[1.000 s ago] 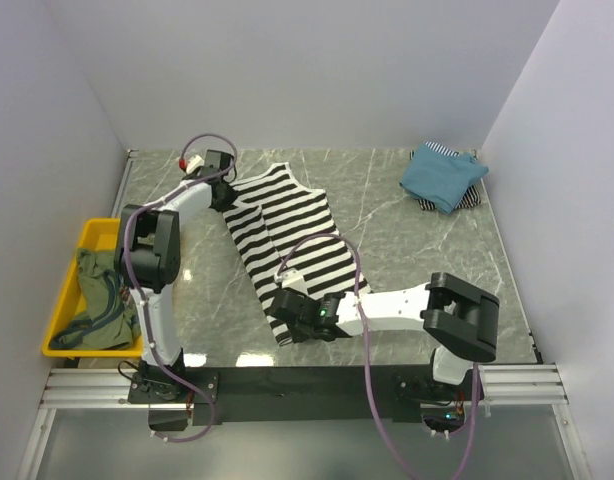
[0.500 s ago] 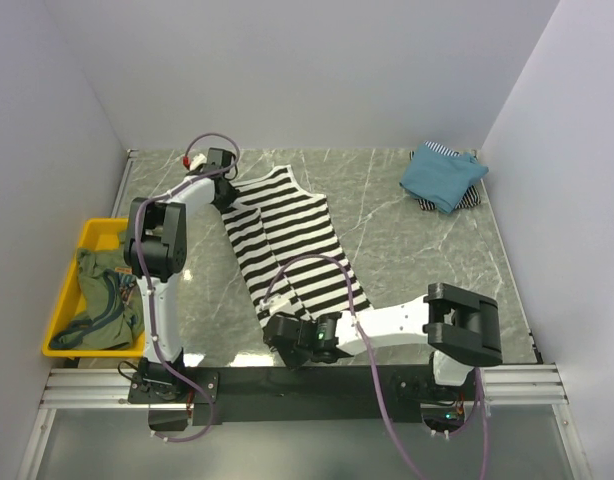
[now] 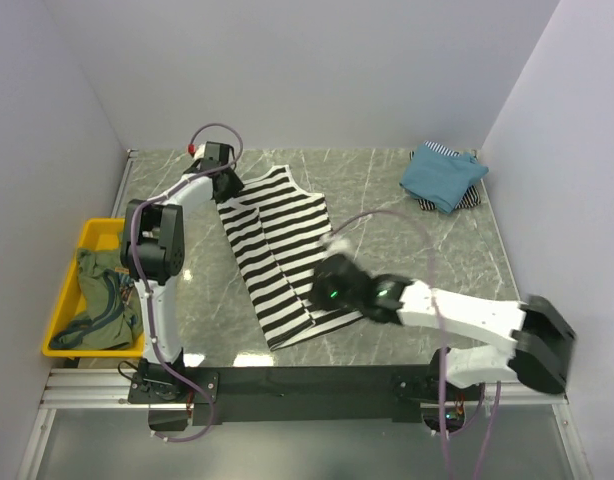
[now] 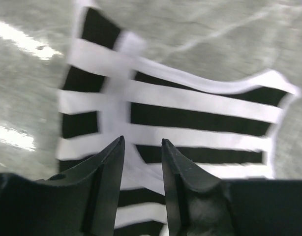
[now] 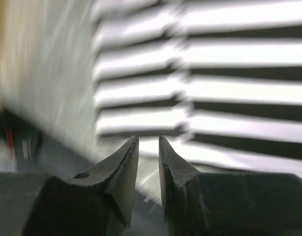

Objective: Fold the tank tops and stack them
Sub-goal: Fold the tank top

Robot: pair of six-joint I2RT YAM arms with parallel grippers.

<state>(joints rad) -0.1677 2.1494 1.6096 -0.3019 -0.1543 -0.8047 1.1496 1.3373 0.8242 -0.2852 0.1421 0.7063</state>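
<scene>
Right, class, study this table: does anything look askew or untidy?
Yes: the striped tank top lies slanted, not square to the edges of the table, and the olive-green top sits crumpled in the yellow bin.

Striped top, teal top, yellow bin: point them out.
striped top point(image 3: 277, 250), top external view, middle of body.
teal top point(image 3: 442, 178), top external view, centre of cloth.
yellow bin point(image 3: 61, 300), top external view, left rim.

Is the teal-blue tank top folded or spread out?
Folded. The teal-blue tank top is a compact packet, resting on a striped garment at the far right corner.
</scene>
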